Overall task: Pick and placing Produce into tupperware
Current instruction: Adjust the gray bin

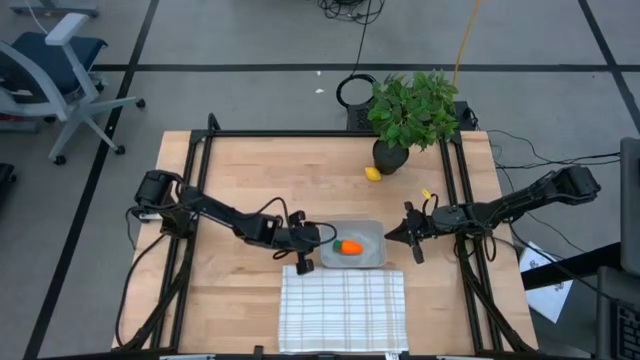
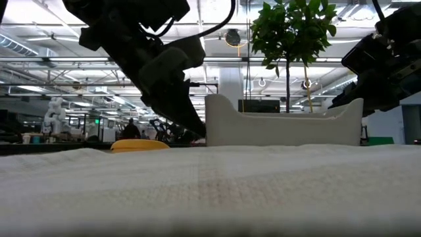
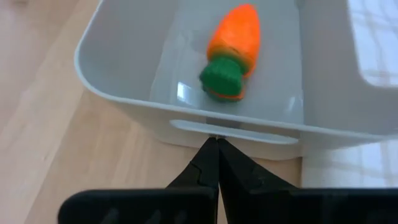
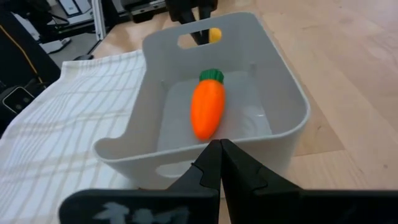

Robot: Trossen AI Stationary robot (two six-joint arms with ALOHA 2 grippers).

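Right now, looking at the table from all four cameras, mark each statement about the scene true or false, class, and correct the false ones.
1. The carrot lies inside the tupperware. True.
2. The left gripper is open. False: it is shut, at the tub's end.
3. The lemon sits in the tub. False: it lies on the table near the potted plant.
4. The right gripper is shut. True.
5. The white cloth covers the tub. False: it lies beside it.
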